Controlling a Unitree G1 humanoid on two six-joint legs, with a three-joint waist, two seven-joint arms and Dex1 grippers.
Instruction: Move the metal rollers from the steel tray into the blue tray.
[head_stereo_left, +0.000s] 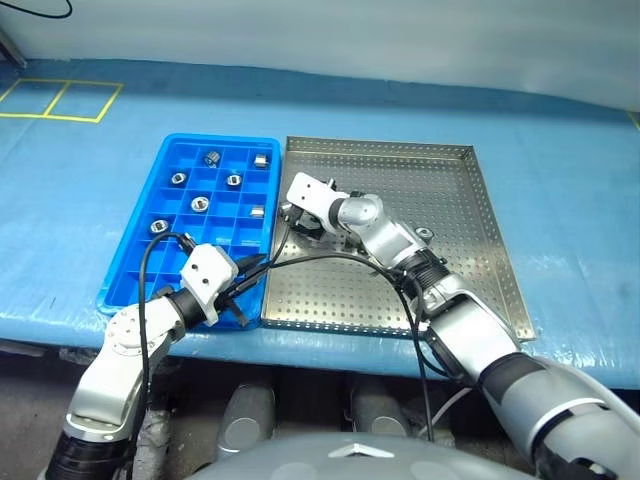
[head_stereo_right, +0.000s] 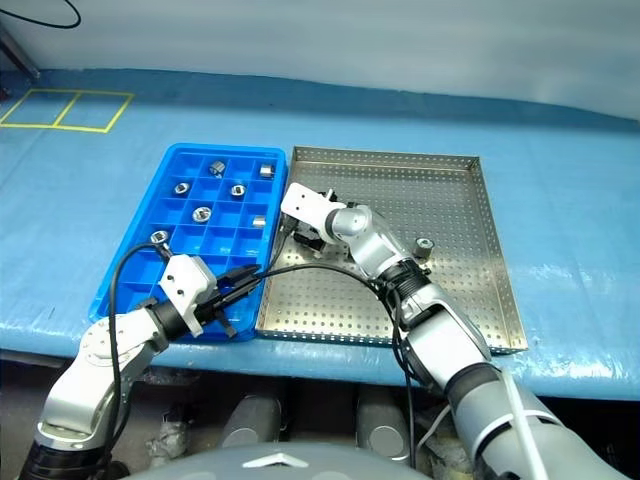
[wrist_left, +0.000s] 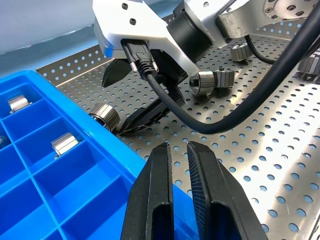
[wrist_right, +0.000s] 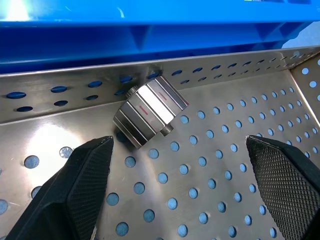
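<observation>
Nearest the head camera, the left gripper (head_stereo_left: 238, 290) hangs over the near right corner of the blue tray (head_stereo_left: 150, 205), its two black fingers (wrist_left: 155, 200) pressed together on nothing. Farther on, the right gripper (wrist_right: 180, 187) reaches into the steel tray (head_stereo_left: 470, 230) at its left rim, jaws spread wide and empty. Between its fingertips one of the metal rollers (wrist_right: 150, 111) lies on its side against the rim wall, long axis slanting along the perforated floor. Seven rollers sit in the blue tray's compartments, one to a cell. On the steel tray at least four more show, among them one (head_stereo_right: 424, 246) standing on end close beside the right arm.
</observation>
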